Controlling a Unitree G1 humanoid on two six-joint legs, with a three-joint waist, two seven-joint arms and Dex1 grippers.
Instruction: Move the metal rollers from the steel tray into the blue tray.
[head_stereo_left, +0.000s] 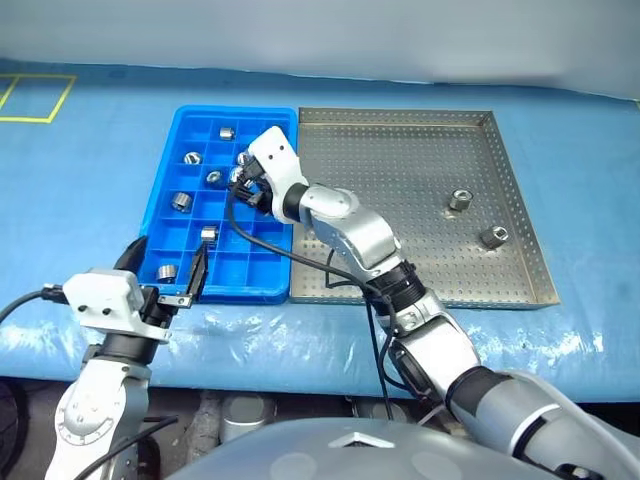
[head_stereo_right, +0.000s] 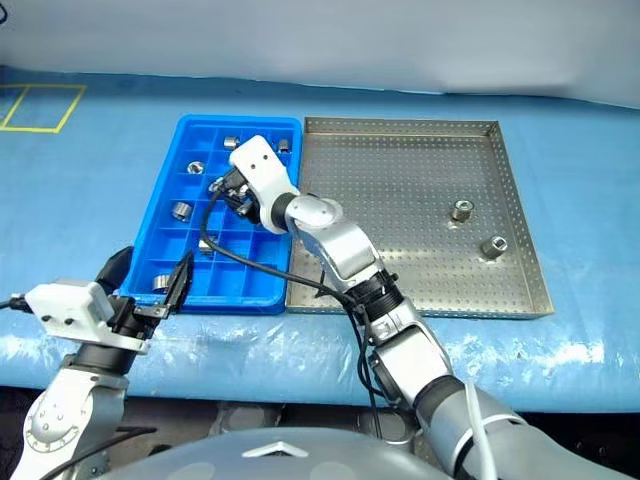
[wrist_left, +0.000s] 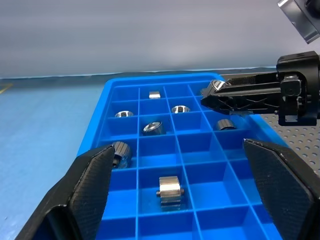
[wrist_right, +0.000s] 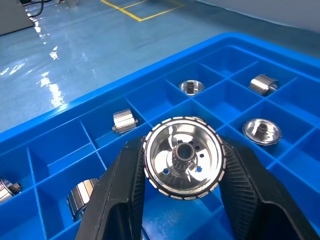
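Blue counter (head_stereo_left: 90, 190): blue tray (head_stereo_left: 160, 225) mid-left has approx 7 metal rollers (head_stereo_left: 181, 201); 2 left in steel tray (head_stereo_left: 400, 170), right. Right end effector (wrist_right: 183, 165) grips one over blue tray; left end effector (head_stereo_left: 170, 270) wide open, empty.

Two rollers (head_stereo_left: 459, 200) in steel tray (head_stereo_left: 400, 150)

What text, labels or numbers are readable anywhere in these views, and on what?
None. No readable word, number or brand stands on the blue tray, the steel tray, the metal rollers, or either gripper.
The only marking is a yellow outlined rectangle on the blue table covering; it carries no text.
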